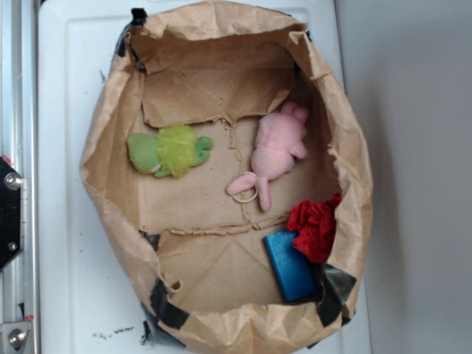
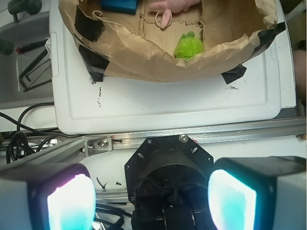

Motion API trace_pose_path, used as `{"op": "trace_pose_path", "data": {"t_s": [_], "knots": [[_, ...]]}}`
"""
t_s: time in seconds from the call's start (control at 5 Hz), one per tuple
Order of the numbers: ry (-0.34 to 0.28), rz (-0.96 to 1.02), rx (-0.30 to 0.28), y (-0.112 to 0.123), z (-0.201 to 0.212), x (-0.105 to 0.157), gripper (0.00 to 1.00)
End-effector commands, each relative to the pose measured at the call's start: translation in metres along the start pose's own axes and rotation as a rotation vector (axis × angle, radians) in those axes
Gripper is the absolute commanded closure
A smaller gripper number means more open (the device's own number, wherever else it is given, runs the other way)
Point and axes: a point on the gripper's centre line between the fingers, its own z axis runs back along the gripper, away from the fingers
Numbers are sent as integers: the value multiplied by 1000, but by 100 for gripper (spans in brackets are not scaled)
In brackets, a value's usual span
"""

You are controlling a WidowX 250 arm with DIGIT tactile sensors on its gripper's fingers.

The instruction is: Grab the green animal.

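Observation:
The green animal [image 1: 169,150] lies on its side on the left of the floor of a cut-down brown paper bag [image 1: 103,147], with a fuzzy yellow-green middle and darker green ends. From the wrist camera the green animal [image 2: 188,46] shows far off, just behind the bag's near wall [image 2: 144,62]. My gripper [image 2: 152,199] is open, its two glowing pads [image 2: 72,201] wide apart with nothing between them. It hangs over the robot's black base, well outside the bag. The exterior view does not show the gripper.
A pink long-eared plush [image 1: 276,147] with a white ring [image 1: 245,193] lies right of the green one. A red cloth [image 1: 316,225] and a blue box [image 1: 290,265] sit at the bag's lower right. The bag rests on a white board [image 2: 168,105] edged by an aluminium rail [image 2: 192,136].

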Motion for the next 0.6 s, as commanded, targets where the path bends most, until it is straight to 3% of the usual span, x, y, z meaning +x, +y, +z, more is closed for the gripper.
{"op": "trace_pose_path", "data": {"t_s": [0.0,0.4], "knots": [[0,0,0,0,0,0,0],[-21,-243,27,19,-49,90,0]]}}
